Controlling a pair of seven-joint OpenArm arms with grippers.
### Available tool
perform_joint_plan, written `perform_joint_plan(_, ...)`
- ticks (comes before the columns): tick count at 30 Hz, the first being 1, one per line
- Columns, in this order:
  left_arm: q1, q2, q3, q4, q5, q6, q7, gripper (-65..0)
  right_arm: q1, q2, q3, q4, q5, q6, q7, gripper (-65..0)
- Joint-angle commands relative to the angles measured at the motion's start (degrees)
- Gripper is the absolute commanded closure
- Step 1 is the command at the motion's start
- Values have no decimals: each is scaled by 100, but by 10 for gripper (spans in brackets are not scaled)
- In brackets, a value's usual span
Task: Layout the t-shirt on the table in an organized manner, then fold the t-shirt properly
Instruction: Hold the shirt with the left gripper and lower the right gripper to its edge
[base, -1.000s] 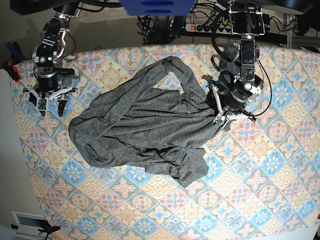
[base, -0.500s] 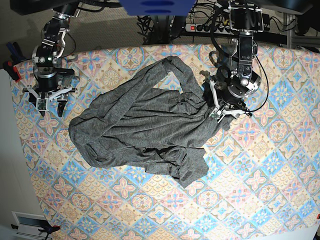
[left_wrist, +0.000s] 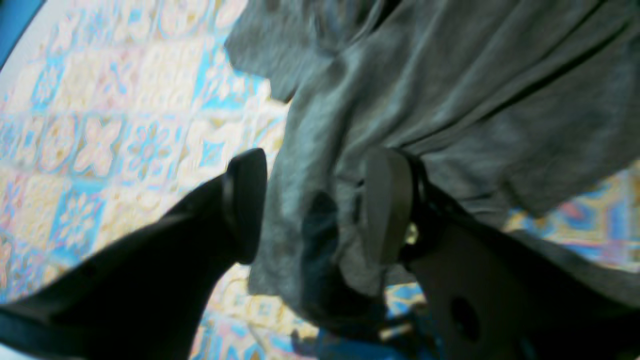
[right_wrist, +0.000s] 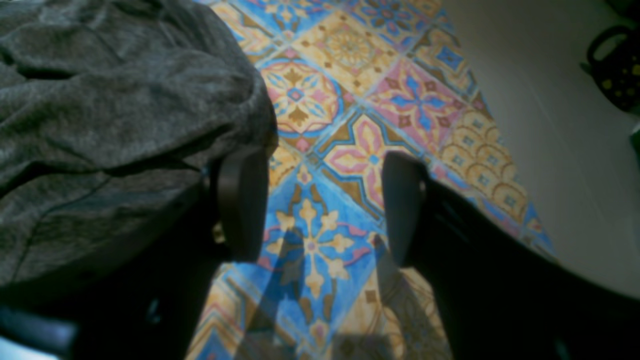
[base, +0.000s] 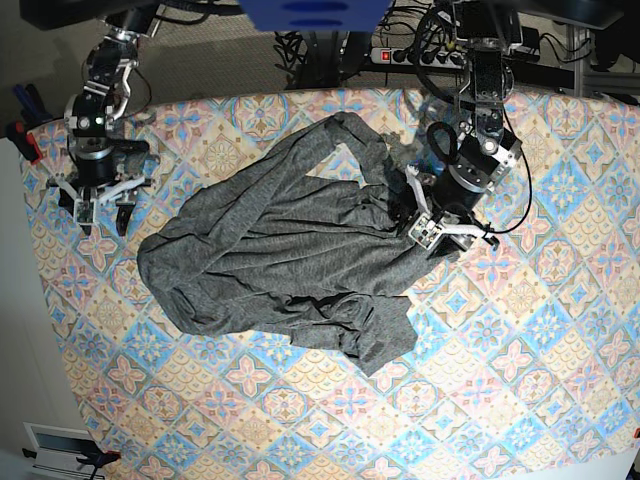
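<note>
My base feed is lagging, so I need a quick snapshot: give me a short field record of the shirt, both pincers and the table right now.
shirt: grey t-shirt, crumpled in a heap mid-table, not spread flat
left pincer: open, jaws either side of a bunched fold at the shirt's edge, not clamped
right pincer: open, empty, over bare cloth beside the shirt's edge
table: patterned tile cloth, shirt covers the upper middle
fold status: not started

Base view is showing bright, even light; both wrist views are mostly clear, the left bright, the right dimmer, with dark foreground shadows along the bottom
</note>
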Motion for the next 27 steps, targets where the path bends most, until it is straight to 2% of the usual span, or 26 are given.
perform_joint_plan(1, -57, -14, 69, 108, 9, 36, -71, -315, 245, 82, 3, 42, 60, -22, 217, -349)
perform_joint_plan(4, -4, -32, 192, 108, 9, 36, -71, -315, 658, 91, -243, -222, 60, -13, 217, -349)
perform_joint_plan(8, 31, -40, 210, 108, 18, 36, -71, -315, 887, 258, -586, -538, 69, 321, 217, -349)
perform_joint_plan(15, 22, -58, 210, 108, 18, 36, -62, -315, 1414, 249, -568, -1039, 69, 321, 234, -349)
perform_joint_plan(27, -22, -58, 210, 81, 18, 36, -62, -315, 1379, 249, -568, -1066, 69, 321, 261, -349)
